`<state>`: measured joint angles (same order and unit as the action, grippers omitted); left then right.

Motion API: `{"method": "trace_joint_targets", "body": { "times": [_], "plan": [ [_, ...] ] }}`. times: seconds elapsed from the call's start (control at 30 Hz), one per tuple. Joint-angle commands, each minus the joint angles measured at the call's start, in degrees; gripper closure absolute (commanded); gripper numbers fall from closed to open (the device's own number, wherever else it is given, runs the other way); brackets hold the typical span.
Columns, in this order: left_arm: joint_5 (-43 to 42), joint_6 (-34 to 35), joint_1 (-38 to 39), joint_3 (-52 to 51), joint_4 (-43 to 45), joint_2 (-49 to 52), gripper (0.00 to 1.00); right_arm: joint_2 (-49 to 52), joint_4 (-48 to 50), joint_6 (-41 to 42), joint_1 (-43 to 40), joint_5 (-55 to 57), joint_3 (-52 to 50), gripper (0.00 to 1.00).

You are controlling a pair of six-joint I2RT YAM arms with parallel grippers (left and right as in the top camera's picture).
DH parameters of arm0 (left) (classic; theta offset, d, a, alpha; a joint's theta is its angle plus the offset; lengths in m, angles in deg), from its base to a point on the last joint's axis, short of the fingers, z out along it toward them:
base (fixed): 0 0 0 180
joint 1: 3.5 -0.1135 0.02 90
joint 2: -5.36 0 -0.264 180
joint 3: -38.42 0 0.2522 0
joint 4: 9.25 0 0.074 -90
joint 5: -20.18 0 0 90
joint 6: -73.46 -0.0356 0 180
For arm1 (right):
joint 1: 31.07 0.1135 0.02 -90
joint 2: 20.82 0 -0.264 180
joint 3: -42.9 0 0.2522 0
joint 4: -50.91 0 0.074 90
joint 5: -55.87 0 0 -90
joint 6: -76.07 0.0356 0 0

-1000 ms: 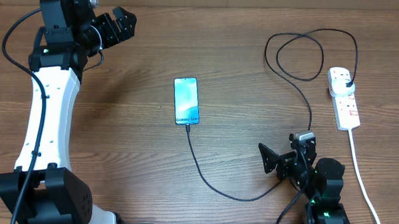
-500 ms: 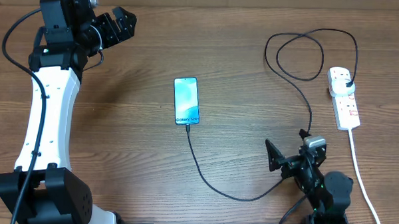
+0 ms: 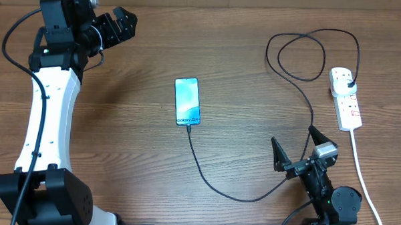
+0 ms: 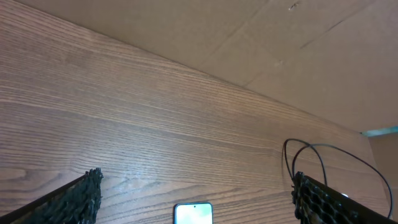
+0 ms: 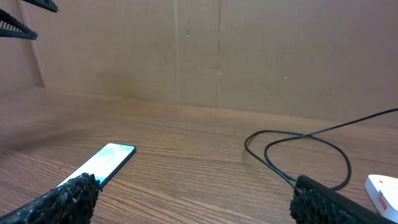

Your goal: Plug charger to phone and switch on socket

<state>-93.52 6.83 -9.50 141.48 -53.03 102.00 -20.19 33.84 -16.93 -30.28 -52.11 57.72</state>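
Note:
The phone [image 3: 187,101] lies flat mid-table, its light blue screen lit. It also shows in the left wrist view [image 4: 193,214] and the right wrist view [image 5: 104,160]. The charger cable [image 3: 211,183] runs from the phone's near end, curves right, loops at the back [image 3: 303,56] and ends in a white plug seated in the socket [image 3: 345,97], a white power strip at the right. My left gripper [image 3: 116,26] is open and empty, high at the far left. My right gripper [image 3: 294,148] is open and empty at the front right, over the cable.
The socket's white cord [image 3: 365,182] runs toward the front right edge, close to my right arm. Cardboard walls [image 5: 217,56] stand behind the table. The cable loop shows in the right wrist view [image 5: 298,155].
My right arm has drawn back toward the front right and its jaws have stayed open. The left arm, phone and cable have not moved.

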Motion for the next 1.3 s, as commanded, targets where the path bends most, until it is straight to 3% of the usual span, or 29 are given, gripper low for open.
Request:
{"method": "trace_joint_targets", "body": {
  "times": [0.0,0.37,0.67,0.8,0.87,0.9,1.1,1.27],
  "plan": [
    [0.35,-1.14,0.02,0.85,0.20,-0.74,0.00,-0.44,0.02,-0.07,0.22,0.33,-0.59,0.00],
    [0.35,-1.14,0.48,0.85,-0.20,-1.27,0.00,-0.46,0.02,-0.09,0.22,0.33,-0.59,0.00],
    [0.37,-1.16,3.50,0.85,-5.03,-16.90,0.00,-0.46,0.02,-0.07,0.22,0.33,-0.59,0.00],
    [3.85,-5.11,3.65,0.81,-14.95,-23.34,0.00,-0.44,0.02,-0.09,0.22,0.33,-0.59,0.00],
    [10.73,-7.63,4.74,-0.55,-24.72,-25.94,0.00,-0.46,0.02,-0.07,0.22,0.33,-0.59,0.00],
    [13.38,-7.78,5.11,-2.43,-25.24,-26.88,0.00,-0.44,0.02,-0.07,0.22,0.33,-0.59,0.00],
    [14.10,-9.46,5.75,-23.98,-9.97,-33.29,0.00,-0.46,0.02,-0.09,0.22,0.33,-0.59,0.00],
    [9.20,-9.46,5.73,-47.52,21.33,-38.60,0.01,-0.46,0.02,-0.07,0.22,0.33,-0.59,0.00]
  ]
}}
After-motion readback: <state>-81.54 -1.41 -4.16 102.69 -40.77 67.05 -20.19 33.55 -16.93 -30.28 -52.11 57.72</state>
